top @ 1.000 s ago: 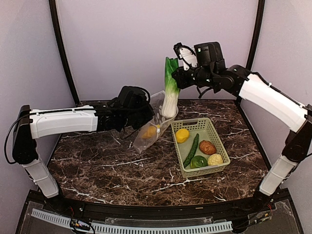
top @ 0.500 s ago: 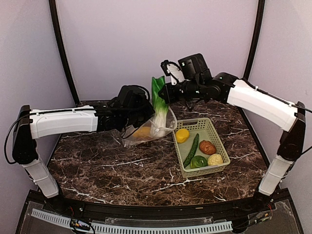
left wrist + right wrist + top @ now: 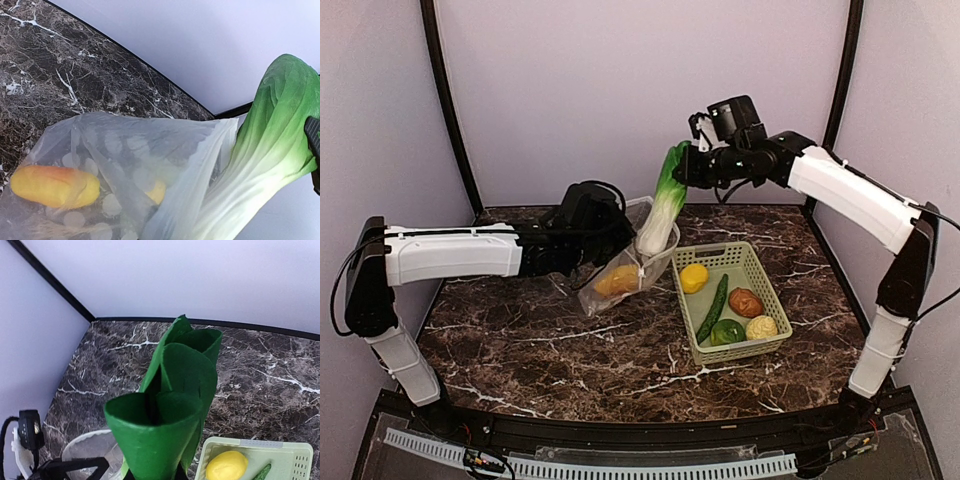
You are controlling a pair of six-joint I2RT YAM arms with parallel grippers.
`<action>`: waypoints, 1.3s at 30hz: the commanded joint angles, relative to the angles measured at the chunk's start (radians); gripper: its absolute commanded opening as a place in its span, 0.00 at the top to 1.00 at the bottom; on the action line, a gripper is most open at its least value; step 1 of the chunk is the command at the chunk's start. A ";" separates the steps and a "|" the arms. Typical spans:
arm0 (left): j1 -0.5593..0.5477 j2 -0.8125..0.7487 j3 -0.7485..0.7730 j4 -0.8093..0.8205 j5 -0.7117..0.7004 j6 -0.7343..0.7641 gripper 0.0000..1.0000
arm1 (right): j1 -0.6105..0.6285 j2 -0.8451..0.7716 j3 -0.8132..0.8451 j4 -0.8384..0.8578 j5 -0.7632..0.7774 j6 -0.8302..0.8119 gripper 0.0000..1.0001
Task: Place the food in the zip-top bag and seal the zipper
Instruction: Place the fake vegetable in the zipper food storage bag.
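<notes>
Swinging right and a little upward over the last half second, my right end effector (image 3: 692,168) has carried the green top of the leek (image 3: 663,205) with it, so the leek now leans rightward. The mouth of the zip-top bag (image 3: 642,272) has shifted with it. That end effector is clamped on the leek's green top, and the white root end sits inside the bag's mouth. My left end effector (image 3: 608,240) is closed on the bag's left edge and holds the mouth up off the counter (image 3: 550,350). A yellow piece (image 3: 55,186) already lies at the bottom.

I judge the loading step is in hand. Next, the leek needs lowering along the bag's length until it can be released without dragging the pouch over. Right of the bag, the basket (image 3: 715,247) holds a lemon (image 3: 693,277) and four more pieces.

Neither wrist view shows my fingers in full. The zipper is too faint to trace, and a second yellow shape (image 3: 157,192) behind the plastic is blurred.
</notes>
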 commanded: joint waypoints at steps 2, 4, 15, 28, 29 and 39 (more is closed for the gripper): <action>0.002 -0.046 -0.016 0.045 -0.011 -0.006 0.99 | -0.002 0.014 -0.019 0.029 -0.082 0.103 1.00; 0.002 -0.040 -0.015 0.059 -0.018 -0.008 0.99 | 0.022 0.019 -0.052 0.036 -0.080 0.111 1.00; 0.001 -0.014 -0.029 0.119 0.045 0.006 0.99 | 0.077 -0.010 -0.109 0.077 -0.153 -0.013 1.00; -0.012 -0.071 -0.128 0.249 0.072 0.143 0.99 | -0.023 -0.008 -0.046 0.082 -0.305 0.141 0.97; -0.013 -0.069 -0.128 0.264 0.077 0.149 0.99 | -0.020 -0.009 -0.066 0.091 -0.319 0.131 0.95; -0.013 -0.080 -0.198 0.380 0.048 0.129 0.99 | -0.006 -0.111 -0.303 0.166 -0.525 0.017 0.43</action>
